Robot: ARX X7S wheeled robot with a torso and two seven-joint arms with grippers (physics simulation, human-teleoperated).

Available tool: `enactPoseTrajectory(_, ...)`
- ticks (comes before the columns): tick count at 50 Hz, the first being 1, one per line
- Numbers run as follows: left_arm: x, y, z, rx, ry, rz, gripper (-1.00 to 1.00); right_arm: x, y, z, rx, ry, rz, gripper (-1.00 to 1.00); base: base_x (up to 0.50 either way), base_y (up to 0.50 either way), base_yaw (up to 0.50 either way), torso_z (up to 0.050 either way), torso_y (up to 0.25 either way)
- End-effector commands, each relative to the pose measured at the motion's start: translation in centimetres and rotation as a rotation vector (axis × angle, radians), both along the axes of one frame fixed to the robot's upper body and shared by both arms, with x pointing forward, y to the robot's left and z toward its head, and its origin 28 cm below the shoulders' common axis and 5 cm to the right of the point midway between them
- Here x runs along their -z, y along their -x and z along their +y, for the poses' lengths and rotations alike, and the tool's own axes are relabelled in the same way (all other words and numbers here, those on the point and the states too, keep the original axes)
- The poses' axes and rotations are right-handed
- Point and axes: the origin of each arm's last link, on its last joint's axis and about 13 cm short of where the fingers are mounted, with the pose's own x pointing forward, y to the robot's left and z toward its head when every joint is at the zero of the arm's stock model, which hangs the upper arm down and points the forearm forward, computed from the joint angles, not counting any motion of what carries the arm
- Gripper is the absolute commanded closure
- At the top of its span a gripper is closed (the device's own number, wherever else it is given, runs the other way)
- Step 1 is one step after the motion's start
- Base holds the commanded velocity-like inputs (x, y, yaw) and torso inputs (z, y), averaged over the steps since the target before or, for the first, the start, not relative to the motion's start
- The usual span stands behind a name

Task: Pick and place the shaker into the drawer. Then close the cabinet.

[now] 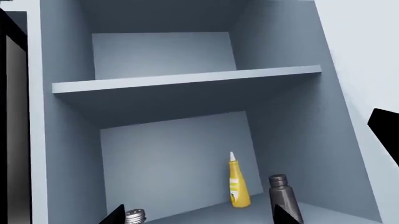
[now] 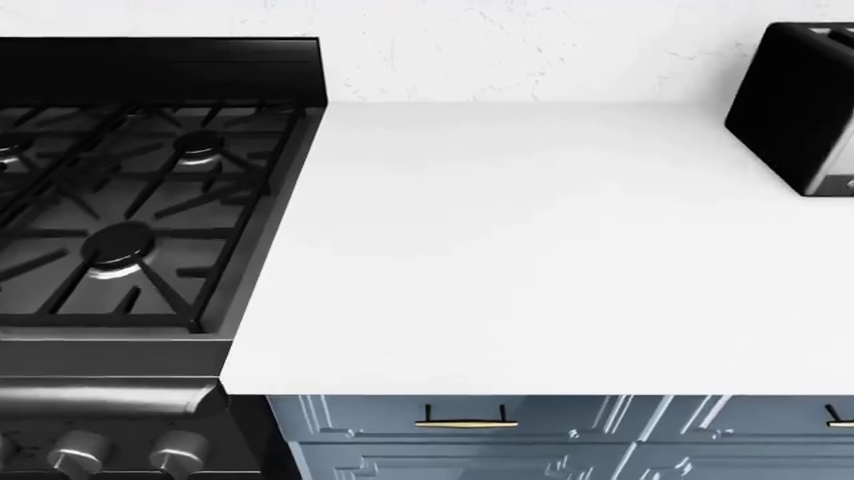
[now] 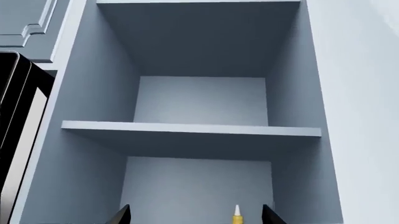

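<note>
Overhead, open cabinet (image 1: 187, 84): shaker (image 1: 135, 216) beside yellow bottle (image 1: 238, 184) and grey tube (image 1: 283, 198). Left gripper (image 1: 199, 215) spread, empty. Right gripper (image 3: 196, 215) spread, empty.

Bare counter (image 2: 534, 250); shelf (image 1: 187, 84), yellow bottle (image 1: 238, 184), grey tube (image 1: 283, 198) obstruct cabinet

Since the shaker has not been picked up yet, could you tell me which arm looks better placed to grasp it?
Probably the left. Its wrist view shows the shaker right beside the left gripper's fingertip on the cabinet's lower shelf. The right wrist view shows only the yellow bottle's tip, no shaker.
</note>
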Motion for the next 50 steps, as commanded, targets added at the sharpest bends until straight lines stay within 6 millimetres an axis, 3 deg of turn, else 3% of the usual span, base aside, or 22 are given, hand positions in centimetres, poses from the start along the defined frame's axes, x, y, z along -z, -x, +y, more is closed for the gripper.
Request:
enactPoseTrajectory(1, -0.04, -0.02, 0.25, -0.024, -0.005, -0.003, -1.0, 0.27, 0.01, 0.13, -0.017, 0.007, 0.006, -1.0, 0.18, 0.0, 0.0, 0.0, 0.0)
enactPoseTrajectory(50, -0.4, 0.48, 0.05, -0.045, -0.024, -0.024, -1.0, 0.21, 0.18, -0.51, -0.012, -0.004, 0.005, -1.0, 0.1, 0.0, 0.0, 0.0, 0.0)
